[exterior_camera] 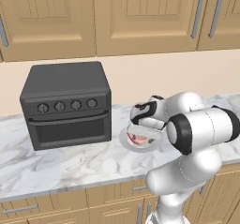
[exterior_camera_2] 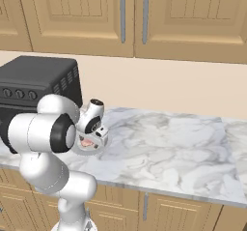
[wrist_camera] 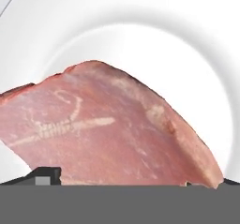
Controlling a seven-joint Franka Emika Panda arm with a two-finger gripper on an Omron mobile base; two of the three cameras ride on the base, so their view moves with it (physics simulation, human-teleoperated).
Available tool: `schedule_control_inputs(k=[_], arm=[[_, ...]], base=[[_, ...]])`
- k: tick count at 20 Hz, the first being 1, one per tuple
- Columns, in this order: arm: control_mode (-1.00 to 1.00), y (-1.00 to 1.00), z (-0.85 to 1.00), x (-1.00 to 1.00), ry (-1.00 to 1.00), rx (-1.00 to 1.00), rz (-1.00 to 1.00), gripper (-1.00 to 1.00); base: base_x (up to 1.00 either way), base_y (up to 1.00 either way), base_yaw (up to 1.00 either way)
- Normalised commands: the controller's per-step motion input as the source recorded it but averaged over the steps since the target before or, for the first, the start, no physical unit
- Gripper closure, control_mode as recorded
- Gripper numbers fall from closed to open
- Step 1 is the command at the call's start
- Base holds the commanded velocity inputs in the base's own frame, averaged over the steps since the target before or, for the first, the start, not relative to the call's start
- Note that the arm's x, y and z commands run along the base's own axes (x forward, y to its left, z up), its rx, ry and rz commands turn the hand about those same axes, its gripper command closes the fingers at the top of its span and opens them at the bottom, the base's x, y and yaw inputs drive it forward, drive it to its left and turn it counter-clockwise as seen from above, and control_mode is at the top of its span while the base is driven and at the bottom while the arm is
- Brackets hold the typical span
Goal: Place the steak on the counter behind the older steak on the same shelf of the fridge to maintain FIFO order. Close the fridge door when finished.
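Hand view: the slab of raw pink-red steak (wrist_camera: 108, 129) is lying on a round white plate (wrist_camera: 187, 54), directly under the pincer (wrist_camera: 126, 178), whose two dark tips are standing spread wide at either side of the meat. Left base view: the plate (exterior_camera: 125, 141) is sitting on the white-and-grey marbled tabletop (exterior_camera: 61, 167), just beside a dark grey boxy toaster oven (exterior_camera: 68, 105).

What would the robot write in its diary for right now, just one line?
phase: reaching for steak | steak: on white plate, on counter | gripper: open, low over steak | toaster oven: beside plate
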Motion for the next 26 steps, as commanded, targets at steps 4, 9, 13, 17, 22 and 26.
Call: schedule_control_inputs(k=[4, 9, 13, 17, 22, 26], arm=[[-1.00, 0.48, -0.23, 0.00, -0.02, 0.00, -0.07, -1.00], [-1.00, 0.62, 0.00, 0.04, -0.06, 0.00, -0.07, -1.00], [-1.00, 0.54, -0.02, 0.08, -0.01, 0.00, -0.06, 1.00], [-1.00, 0.43, -0.01, 0.00, 0.00, 0.00, -0.07, 1.00], [-1.00, 0.01, 0.00, 0.00, 0.00, -0.01, 0.00, 1.00], [-1.00, -0.01, 0.21, -0.42, -0.08, 0.00, -0.06, 1.00]], base=[[0.00, 0.00, 0.00], [0.00, 0.00, 0.00], [0.00, 0.00, 0.00], [0.00, 0.00, 0.00], [0.00, 0.00, 0.00], [0.00, 0.00, 0.00]])
